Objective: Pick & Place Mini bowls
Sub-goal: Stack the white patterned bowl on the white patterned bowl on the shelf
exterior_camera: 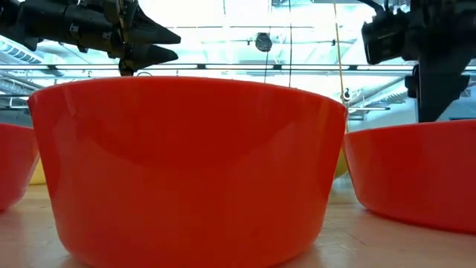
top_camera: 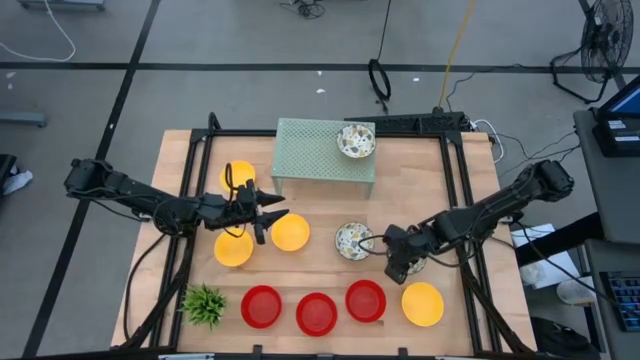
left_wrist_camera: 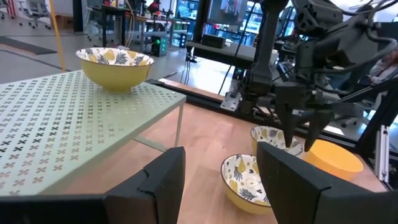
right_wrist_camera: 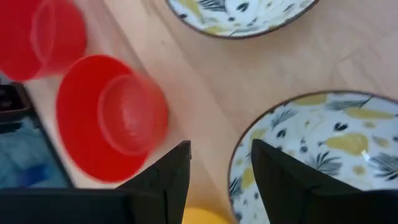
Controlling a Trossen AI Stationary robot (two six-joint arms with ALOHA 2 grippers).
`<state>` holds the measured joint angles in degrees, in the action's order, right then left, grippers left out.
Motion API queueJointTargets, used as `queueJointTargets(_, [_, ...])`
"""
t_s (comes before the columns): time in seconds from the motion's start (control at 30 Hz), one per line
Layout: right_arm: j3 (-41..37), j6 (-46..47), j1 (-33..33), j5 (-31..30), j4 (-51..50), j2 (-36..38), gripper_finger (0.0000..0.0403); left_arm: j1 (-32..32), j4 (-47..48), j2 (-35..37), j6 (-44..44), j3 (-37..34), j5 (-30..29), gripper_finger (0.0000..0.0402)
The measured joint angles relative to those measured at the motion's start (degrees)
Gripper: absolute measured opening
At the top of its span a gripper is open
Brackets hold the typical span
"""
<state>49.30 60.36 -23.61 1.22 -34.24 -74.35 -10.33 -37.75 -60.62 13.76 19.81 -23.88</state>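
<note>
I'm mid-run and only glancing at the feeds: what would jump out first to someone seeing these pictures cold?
Probably the row of three red bowls along the table's near edge, one filling the low view. Next, the pale green mesh stand at the back, carrying a patterned bowl. Then the right gripper, open, poised directly over another patterned bowl, while the left gripper hangs open among the yellow bowls.

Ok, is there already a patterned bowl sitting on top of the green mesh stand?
Yes, the high view shows one patterned bowl resting on the pale green mesh stand, near its right end.
</note>
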Motion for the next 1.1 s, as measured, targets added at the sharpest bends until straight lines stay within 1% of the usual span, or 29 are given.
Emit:
queueJointTargets(0.27, [-0.02, -2.12, -2.53, -0.26, -0.39, -4.57, 0.0133, 0.0, 0.34, 0.0, 0.0, 0.0, 0.0, 0.02])
queueJointTargets(0.6, [-0.02, -4.68, -3.13, -5.65, -2.4, -5.53, 0.013, 0.01, 0.34, 0.0, 0.0, 0.0, -0.02, 0.02])
queueJointTargets(0.77, [0.04, -7.65, -3.15, -11.23, -8.52, -5.48, 0.0125, 0.0, 0.34, 0.0, 0.0, 0.0, -0.02, 0.02])
queueJointTargets(0.87, [0.02, -8.45, -3.11, -13.33, -13.23, -5.53, 0.0125, 0.01, 0.34, 0.0, 0.0, 0.0, -0.02, 0.02])
queueJointTargets(1.0, [-0.02, -8.26, -2.6, -13.16, -17.01, -5.51, 0.0125, 0.0, 0.34, 0.0, 0.0, 0.0, -0.02, 0.02])
queueJointTargets(1.1, [-0.02, -7.27, -2.58, -11.81, -17.52, -5.51, 0.0125, 0.0, 0.36, 0.0, 0.0, 0.0, -0.04, 0.02])
